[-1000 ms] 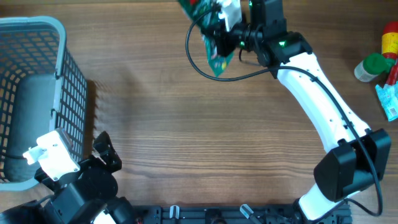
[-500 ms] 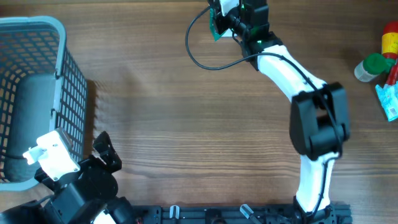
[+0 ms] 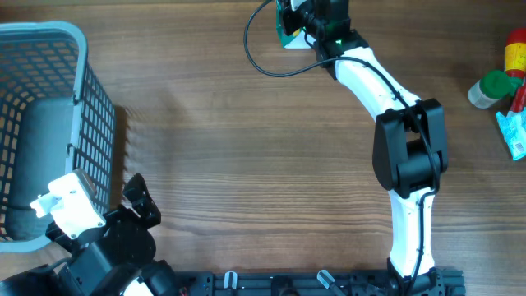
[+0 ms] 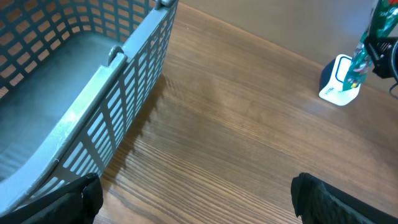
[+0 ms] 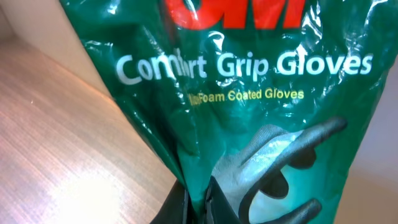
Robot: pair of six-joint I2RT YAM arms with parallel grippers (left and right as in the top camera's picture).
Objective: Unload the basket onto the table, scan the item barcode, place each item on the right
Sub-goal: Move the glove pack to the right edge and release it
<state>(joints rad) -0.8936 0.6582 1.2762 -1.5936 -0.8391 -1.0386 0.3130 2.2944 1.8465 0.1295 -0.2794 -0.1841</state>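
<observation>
Right gripper point(image 3: 306, 13) at top centre of the overhead frame, arm stretched up from the bottom edge. Its jaws are pinched tight on a green glove packet point(image 5: 249, 93). In the right wrist view the packet fills the frame, with the fingers nipping its lower edge at bottom centre. In the left wrist view the packet hangs at the upper right, just above a white and dark scanner point(image 4: 339, 81) standing on the table point(image 3: 246, 164); can't tell if they touch. Left gripper point(image 4: 199, 199) at lower left of the overhead frame, jaws spread fully wide, holding nothing, beside a grey-blue basket point(image 3: 49, 37) along the left edge. Green-lidded jar point(image 3: 491, 86), red bottle point(image 3: 515, 49) and blue packet point(image 3: 514, 136) sit at the right edge, well apart from both arms.
</observation>
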